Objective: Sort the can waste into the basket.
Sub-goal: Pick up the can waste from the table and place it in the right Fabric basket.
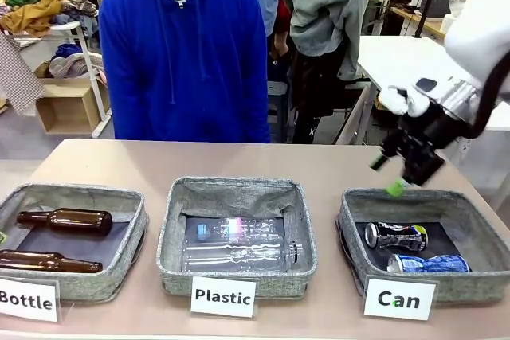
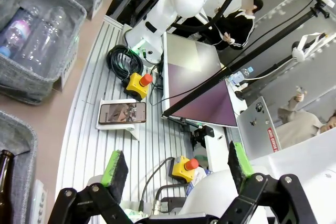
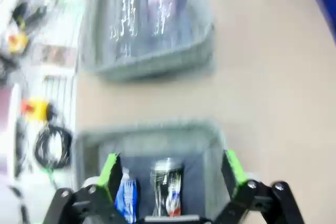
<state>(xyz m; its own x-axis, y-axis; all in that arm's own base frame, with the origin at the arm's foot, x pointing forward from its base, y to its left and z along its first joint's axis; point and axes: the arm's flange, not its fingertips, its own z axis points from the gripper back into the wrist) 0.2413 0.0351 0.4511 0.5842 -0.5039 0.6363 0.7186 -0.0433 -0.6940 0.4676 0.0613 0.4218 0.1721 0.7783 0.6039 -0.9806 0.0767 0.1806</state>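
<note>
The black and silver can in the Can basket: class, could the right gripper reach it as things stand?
Probably yes. The right gripper hangs open above the Can basket, and the black and silver can lies uncovered beside the blue and white can.

The tabletop is light brown. Three grey baskets sit on it in a row. The "Can" basket is right under the right gripper. The "Plastic" basket is next over, and the "Bottle" basket is farthest from that gripper. A white card stands before each basket.
</note>
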